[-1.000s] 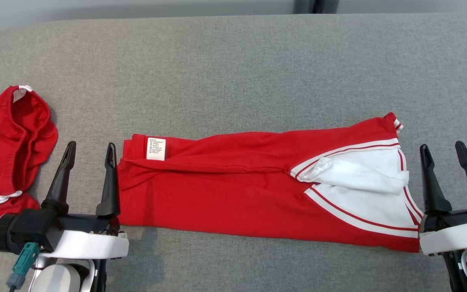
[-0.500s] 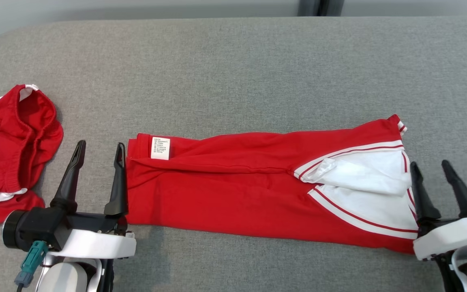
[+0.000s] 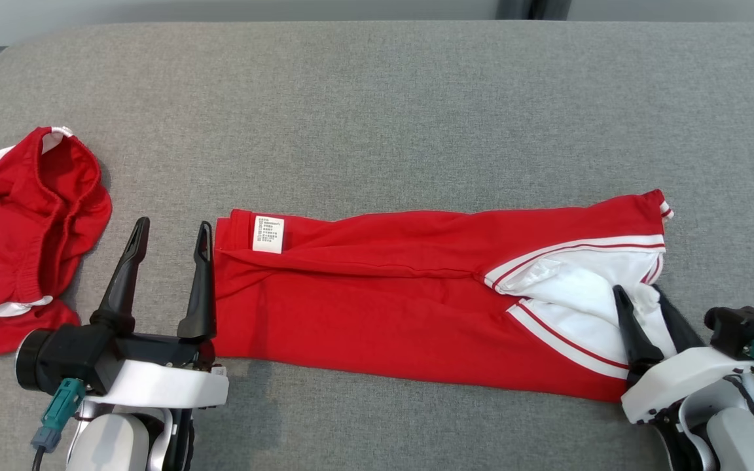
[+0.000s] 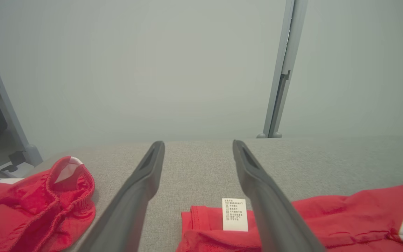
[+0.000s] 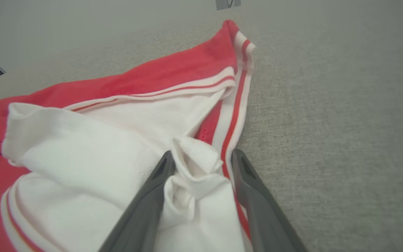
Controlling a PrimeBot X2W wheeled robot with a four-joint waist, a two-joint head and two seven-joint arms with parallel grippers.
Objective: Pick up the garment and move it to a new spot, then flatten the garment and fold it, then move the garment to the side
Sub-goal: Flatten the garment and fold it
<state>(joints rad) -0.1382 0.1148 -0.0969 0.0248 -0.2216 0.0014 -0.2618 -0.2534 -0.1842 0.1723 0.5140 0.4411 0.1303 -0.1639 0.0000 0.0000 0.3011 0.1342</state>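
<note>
Lying left of garment [image 3: 416, 307], seemingly red shorts [image 3: 17, 242].

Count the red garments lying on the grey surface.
2. A long folded red garment lies across the middle; a crumpled red garment sits at the far left, partly cut off at the picture's edge.

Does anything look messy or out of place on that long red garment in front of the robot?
Yes. At the right end of the red garment, the white fabric is bunched and rumpled instead of lying flat, puckering up inside the right gripper. The rest lies fairly smooth.
</note>
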